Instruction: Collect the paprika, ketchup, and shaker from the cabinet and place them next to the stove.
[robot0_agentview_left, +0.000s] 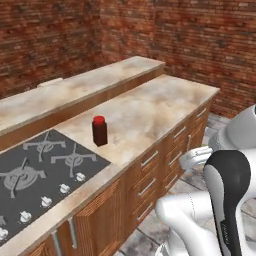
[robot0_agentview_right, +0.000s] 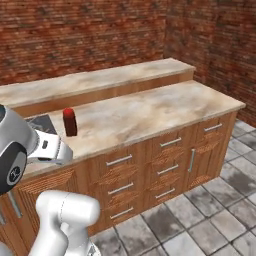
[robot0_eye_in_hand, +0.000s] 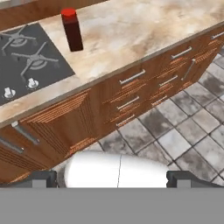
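Nearest the lens in the hand view, the robot's two-finger gripper (robot0_eye_in_hand: 112, 178) shows two dark fingertips set far apart at the bottom edge, jaws wide and holding nothing, hanging low in front of the wooden drawer fronts (robot0_eye_in_hand: 131, 94) over the grey tiled floor (robot0_eye_in_hand: 188, 135).

Going left to right along the counter: the flat dark grey gas cooktop with cross-shaped grates and white knobs, the stove (robot0_agentview_left: 35, 170), is set into the mottled beige stone countertop (robot0_agentview_left: 160, 105). Just beside its right edge stands the paprika (robot0_agentview_left: 99, 130), a squarish dark red-brown jar with a bright red cap, upright on the stone and clear of the burners. That spot matches the task's goal, so this jar looks delivered. Right of it, the counter runs on towards the brick wall (robot0_agentview_left: 200, 35).

With empty jaws, the arm seems free to fetch the ketchup and shaker.
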